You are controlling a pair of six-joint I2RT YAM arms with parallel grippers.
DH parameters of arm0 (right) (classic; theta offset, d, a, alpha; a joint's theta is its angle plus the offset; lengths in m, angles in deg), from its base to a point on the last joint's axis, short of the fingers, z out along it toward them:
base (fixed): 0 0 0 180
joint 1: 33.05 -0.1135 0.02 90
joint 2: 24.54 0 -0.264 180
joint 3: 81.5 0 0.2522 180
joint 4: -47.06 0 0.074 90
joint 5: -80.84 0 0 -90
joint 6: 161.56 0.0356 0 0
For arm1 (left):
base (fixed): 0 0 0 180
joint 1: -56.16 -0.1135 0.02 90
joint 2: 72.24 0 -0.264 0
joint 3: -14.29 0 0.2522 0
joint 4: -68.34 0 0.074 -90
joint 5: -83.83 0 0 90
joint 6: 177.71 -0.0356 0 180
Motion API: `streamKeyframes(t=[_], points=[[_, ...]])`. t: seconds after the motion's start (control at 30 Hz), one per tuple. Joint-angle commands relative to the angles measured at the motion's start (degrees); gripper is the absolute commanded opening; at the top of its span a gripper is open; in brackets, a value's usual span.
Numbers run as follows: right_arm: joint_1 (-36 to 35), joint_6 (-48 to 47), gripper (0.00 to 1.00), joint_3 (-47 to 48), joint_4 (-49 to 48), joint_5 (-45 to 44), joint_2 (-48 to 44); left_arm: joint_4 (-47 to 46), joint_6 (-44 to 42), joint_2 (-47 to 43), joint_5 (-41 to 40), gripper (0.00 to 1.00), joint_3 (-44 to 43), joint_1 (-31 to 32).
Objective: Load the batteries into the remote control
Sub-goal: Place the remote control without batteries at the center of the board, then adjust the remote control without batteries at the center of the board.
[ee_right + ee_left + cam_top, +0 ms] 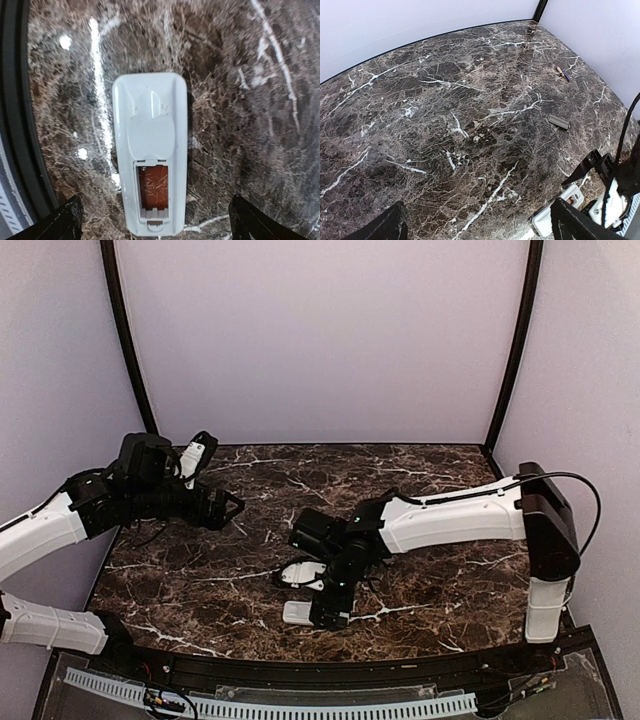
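Note:
The white remote control (pixel 150 125) lies back up on the marble table, its battery bay (pixel 153 186) open and empty with a brown floor. In the top view the remote (pixel 297 613) lies near the front edge. My right gripper (pixel 156 226) hangs open just above the remote's bay end, one finger on each side, touching nothing; in the top view it (pixel 328 618) points down. A small battery (pixel 563 73) lies far off near the right wall. My left gripper (pixel 480 231) is open and empty above bare marble at the left (pixel 232 508).
A smaller white piece (pixel 301 573) seen just behind the remote is part of the right wrist. A small grey piece (pixel 558 121) lies on the marble towards the right. The table's black front rim (pixel 15 125) runs close to the remote. Purple walls enclose the table.

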State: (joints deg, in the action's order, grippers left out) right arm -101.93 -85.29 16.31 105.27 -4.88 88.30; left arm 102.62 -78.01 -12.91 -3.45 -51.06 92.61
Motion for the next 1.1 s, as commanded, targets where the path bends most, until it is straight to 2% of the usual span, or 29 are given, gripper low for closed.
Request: streamKeyframes(t=[0.0,0.13,0.23,0.3,0.4,0.47,0.6,0.77,1.07], points=[[-0.45,6.04,0.99,1.15,-1.27,-0.59,-8.62,-1.48,0.65,0.33,3.73,0.99,1.05,-1.04],[0.69,20.81,0.94,-0.15,0.48,0.54,-12.20,-1.75,1.58,0.68,5.70,0.99,1.05,-1.77],[0.70,30.55,0.75,-3.65,1.11,6.71,-13.00,-1.96,2.01,0.57,6.89,0.99,1.08,-2.57],[-0.05,35.31,0.56,-6.68,-0.20,9.76,-12.69,-2.12,2.08,0.32,7.06,0.99,1.25,-2.87],[-2.39,38.45,0.40,-9.90,-2.31,11.00,-11.89,-2.71,2.45,0.06,6.43,0.99,1.94,-3.02],[-2.81,40.32,0.33,-10.90,-3.36,10.65,-11.31,-3.40,2.66,0.17,6.45,0.99,2.30,-3.04],[-2.83,42.20,0.27,-13.17,-6.02,8.42,-10.18,-3.95,2.60,0.89,7.25,0.99,2.29,-3.18],[-2.10,40.47,0.29,-14.84,-7.69,7.37,-7.52,-5.26,2.09,0.80,5.53,0.99,3.55,-3.35],[1.63,36.46,0.25,-18.75,-9.37,7.77,-7.93,-8.63,1.05,3.31,4.46,0.99,4.93,-4.10]])
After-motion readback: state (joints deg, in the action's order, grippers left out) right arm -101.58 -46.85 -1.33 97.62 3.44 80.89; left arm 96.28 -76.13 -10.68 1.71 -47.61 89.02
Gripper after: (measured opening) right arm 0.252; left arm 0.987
